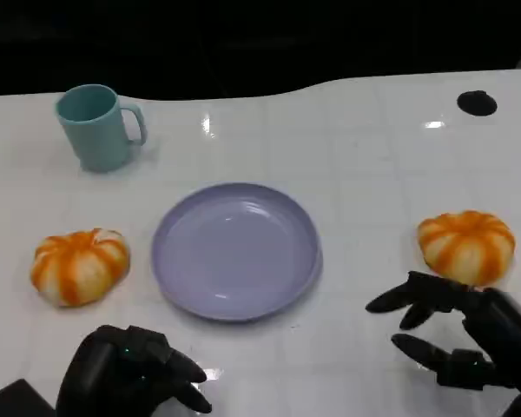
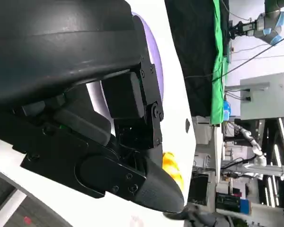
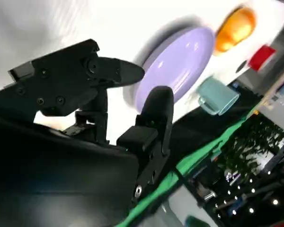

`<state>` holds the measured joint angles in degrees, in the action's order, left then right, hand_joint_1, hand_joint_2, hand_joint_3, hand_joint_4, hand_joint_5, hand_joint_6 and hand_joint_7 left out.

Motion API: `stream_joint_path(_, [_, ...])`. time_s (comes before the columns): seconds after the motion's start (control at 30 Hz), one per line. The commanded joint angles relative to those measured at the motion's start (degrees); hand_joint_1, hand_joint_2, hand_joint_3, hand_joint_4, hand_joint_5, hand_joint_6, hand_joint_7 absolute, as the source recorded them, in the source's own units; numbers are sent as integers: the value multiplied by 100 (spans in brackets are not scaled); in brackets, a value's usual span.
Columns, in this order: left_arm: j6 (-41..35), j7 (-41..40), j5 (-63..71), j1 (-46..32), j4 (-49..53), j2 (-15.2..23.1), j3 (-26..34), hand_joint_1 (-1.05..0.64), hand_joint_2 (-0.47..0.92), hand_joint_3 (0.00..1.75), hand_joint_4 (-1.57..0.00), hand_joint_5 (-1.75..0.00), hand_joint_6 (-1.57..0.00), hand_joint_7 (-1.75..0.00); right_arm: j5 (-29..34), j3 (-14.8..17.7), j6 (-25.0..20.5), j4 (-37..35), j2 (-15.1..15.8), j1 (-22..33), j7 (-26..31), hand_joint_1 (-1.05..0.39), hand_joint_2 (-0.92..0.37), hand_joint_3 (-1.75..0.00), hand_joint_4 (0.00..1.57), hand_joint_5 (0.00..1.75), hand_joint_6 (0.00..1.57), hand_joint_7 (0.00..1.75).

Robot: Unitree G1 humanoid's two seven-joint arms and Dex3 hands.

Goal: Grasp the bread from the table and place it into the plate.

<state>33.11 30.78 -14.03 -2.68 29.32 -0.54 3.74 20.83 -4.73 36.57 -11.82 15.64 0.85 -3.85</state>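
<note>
My right hand [image 1: 464, 334] hovers low over the white table [image 1: 373, 156], fingers spread apart and holding nothing, just short of the bread on my right [image 1: 467, 246]. That orange-and-white striped loaf sits near the table's right side, well clear of the lavender plate [image 1: 234, 250], which lies empty in the middle. I judge this to be the approach: fingers fanned wide so they can wrap the rounded loaf from the near side. A second loaf [image 1: 78, 265] rests left of the plate, beside my left hand [image 1: 130, 373], which sits low at the near edge, its fingers curled in with nothing in them, parked out of the way. The teal mug [image 1: 95, 127] stands far back on the left, away from any path to the plate.
</note>
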Motion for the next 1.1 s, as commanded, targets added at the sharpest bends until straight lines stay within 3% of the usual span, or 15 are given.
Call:
stream_joint_path(0.03, [28, 26, -46, 4, 3, 75, 22, -105, 89, 0, -154, -48, -157, -24, 738, 123, 131, 136, 328, -138, 583, -35, -89, -20, 40, 71, 60, 26])
stream_joint_path(0.27, [43, 26, -37, 6, 6, 65, 9, -105, 89, 0, -154, -48, -157, -24, 1995, 176, -191, 502, 787, -237, 1417, -37, -92, -4, 38, 38, 59, 4])
stream_joint_path(0.53, [-15, 31, -60, 14, -5, 71, 15, -105, 88, 0, -154, -48, -157, -24, 3042, 68, -1385, 1163, 1145, -257, 1420, -48, -91, -1, 20, 22, 42, 0])
stream_joint_path(0.63, [-16, 25, -56, 32, 18, 73, 20, -105, 88, 0, -154, -48, -157, -25, 3280, -22, -1816, 1385, 1203, -264, 1242, -52, -92, -1, 15, 23, 36, 0])
stream_joint_path(0.7, [-21, 30, -64, 40, 26, 71, 23, -105, 88, 0, -154, -48, -157, -25, 3385, -72, -2117, 1491, 1179, -279, 1108, -54, -91, -1, 4, 40, 35, 0])
stream_joint_path(0.77, [0, 39, -62, 56, 55, 74, 27, -105, 88, 0, -154, -48, -157, -25, 3514, -145, -2391, 1483, 1149, -327, 1051, -56, -90, 0, 1, 47, 36, 1])
stream_joint_path(1.1, [24, 17, -48, 62, 72, 70, 35, -105, 89, 0, -154, -48, -157, -24, 3894, -669, -3139, 895, 1196, -834, 971, -53, -85, 0, 3, 54, 39, 2])
